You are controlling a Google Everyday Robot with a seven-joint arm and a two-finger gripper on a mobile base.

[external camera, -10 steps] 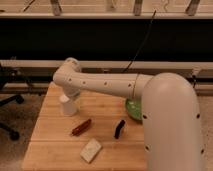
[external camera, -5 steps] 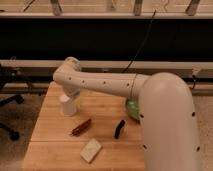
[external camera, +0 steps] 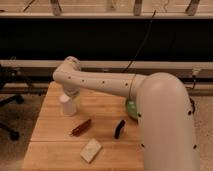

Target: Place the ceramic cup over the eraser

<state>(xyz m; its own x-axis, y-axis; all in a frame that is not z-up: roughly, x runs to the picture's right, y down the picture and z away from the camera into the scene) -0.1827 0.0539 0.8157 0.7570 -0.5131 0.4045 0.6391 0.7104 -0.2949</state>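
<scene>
The white ceramic cup (external camera: 67, 106) stands on the left part of the wooden table (external camera: 50, 135). My gripper (external camera: 70, 93) is right above the cup, at its top, at the end of the white arm that reaches in from the right. The black eraser (external camera: 119, 128) lies on the table to the right of the cup, well apart from it and near the arm's big body.
A reddish-brown elongated thing (external camera: 80, 127) lies between the cup and the eraser. A pale beige block (external camera: 91, 150) lies near the front edge. A green bowl (external camera: 131, 109) is partly hidden behind the arm. An office chair base (external camera: 7, 100) stands to the left of the table.
The cup and gripper stay at the same spot on the left of the table. The arm's near body has shifted only slightly.
</scene>
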